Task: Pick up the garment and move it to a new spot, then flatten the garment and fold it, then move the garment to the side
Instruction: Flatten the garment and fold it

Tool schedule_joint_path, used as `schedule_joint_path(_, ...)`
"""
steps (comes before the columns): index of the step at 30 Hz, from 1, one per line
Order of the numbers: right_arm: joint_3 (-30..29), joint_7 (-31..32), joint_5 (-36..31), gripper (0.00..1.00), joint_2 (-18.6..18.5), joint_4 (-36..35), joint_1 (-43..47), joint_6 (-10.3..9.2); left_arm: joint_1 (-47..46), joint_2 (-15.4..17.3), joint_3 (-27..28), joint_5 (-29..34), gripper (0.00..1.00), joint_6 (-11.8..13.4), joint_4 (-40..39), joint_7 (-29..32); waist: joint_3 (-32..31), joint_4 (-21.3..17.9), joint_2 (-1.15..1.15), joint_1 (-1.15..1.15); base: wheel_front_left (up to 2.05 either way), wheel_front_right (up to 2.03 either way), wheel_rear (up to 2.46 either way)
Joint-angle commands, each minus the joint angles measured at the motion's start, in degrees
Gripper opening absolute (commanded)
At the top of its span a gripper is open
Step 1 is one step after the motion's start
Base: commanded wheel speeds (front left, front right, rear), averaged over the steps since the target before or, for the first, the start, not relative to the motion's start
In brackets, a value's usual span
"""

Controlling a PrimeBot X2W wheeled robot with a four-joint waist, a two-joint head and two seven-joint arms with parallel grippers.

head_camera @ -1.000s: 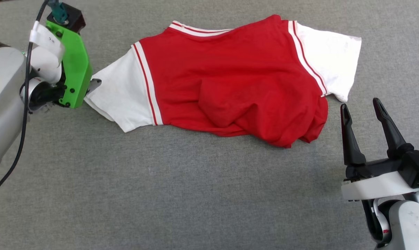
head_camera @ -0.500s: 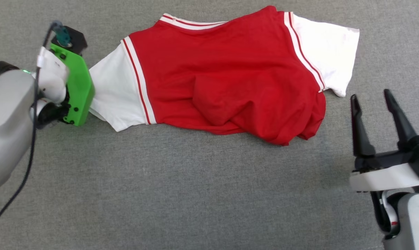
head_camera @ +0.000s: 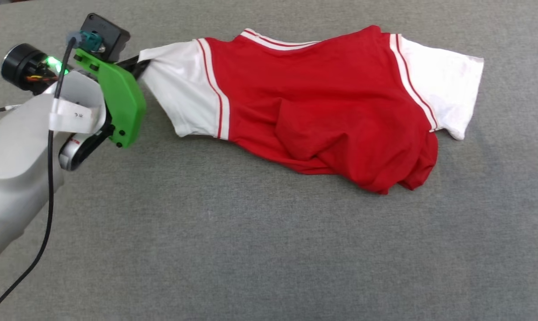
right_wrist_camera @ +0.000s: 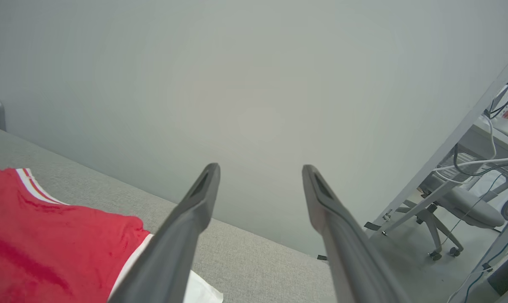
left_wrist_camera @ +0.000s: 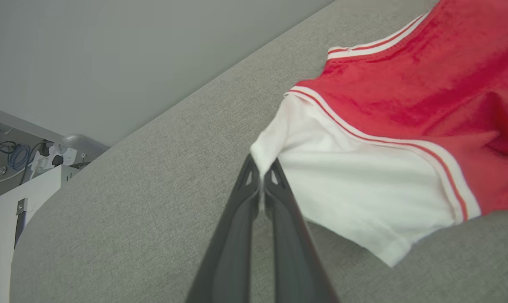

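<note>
The left gripper [left_wrist_camera: 260, 169], at the upper left of the head view, has its jaws pressed together on the garment [head_camera: 322, 111], nipping only a small fold at the cuff edge of the near white sleeve [head_camera: 184, 93]. The garment lies across the upper middle of that view on the grey table [head_camera: 251, 245]. Its red body is rumpled and bunched toward the lower right, and the other sleeve [head_camera: 447, 89] is spread out at the upper right. The right gripper [right_wrist_camera: 260, 169] has its jaws wide with nothing between them, pointing over the table's far edge at a pale wall [right_wrist_camera: 254, 84]. The bite on the cuff looks shallow, so the thin jersey could slip free once the shirt's weight or drag against the cloth surface pulls on it. Lifted by that one corner, the shirt would likely hang and twist, making flattening harder. The garment rests straight on the table, in no basket or bin.
</note>
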Motion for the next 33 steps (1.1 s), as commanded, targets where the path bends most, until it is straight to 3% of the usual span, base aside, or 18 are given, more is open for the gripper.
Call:
schedule_joint_path(1, 1.0, 2.6, 2.0, 1.00, -1.7, 1.3, -2.5, 0.00, 0.8, 0.3, 0.3, 1.0, 0.00, 1.2, -1.5, -0.7, 0.1, 1.1, 0.00, 0.00, 0.00, 0.00, 0.00)
schedule_joint_path(13, 13.8, 40.2, 29.9, 1.00, -18.1, 16.8, -16.3, 0.00, 0.0, 1.6, 0.6, 5.3, 0.00, 8.0, -13.5, -3.0, 3.5, 5.4, 0.00, 0.00, 0.00, 0.00, 0.00)
schedule_joint_path(18, 17.1, 51.6, 36.2, 1.00, -20.8, 20.5, -19.3, 0.00, -1.2, 1.7, 0.9, 6.5, 0.00, 9.5, -16.8, -3.1, 5.9, 7.1, 0.00, 0.00, 0.00, 0.00, 0.00)
schedule_joint_path(28, 20.5, 52.9, 34.8, 1.00, -19.3, 27.3, -24.9, 0.00, -3.7, 2.5, 1.4, 8.8, 0.00, 11.2, -20.6, -3.0, 11.6, 9.2, 0.00, 0.00, 0.00, 0.00, 0.00)
schedule_joint_path(33, 25.6, 53.7, 34.5, 1.00, -18.0, 31.4, -23.1, 0.00, -3.8, 2.8, 1.5, 8.9, 0.00, 11.6, -21.0, -3.4, 13.0, 9.5, 0.00, 0.00, 0.00, 0.00, 0.00)
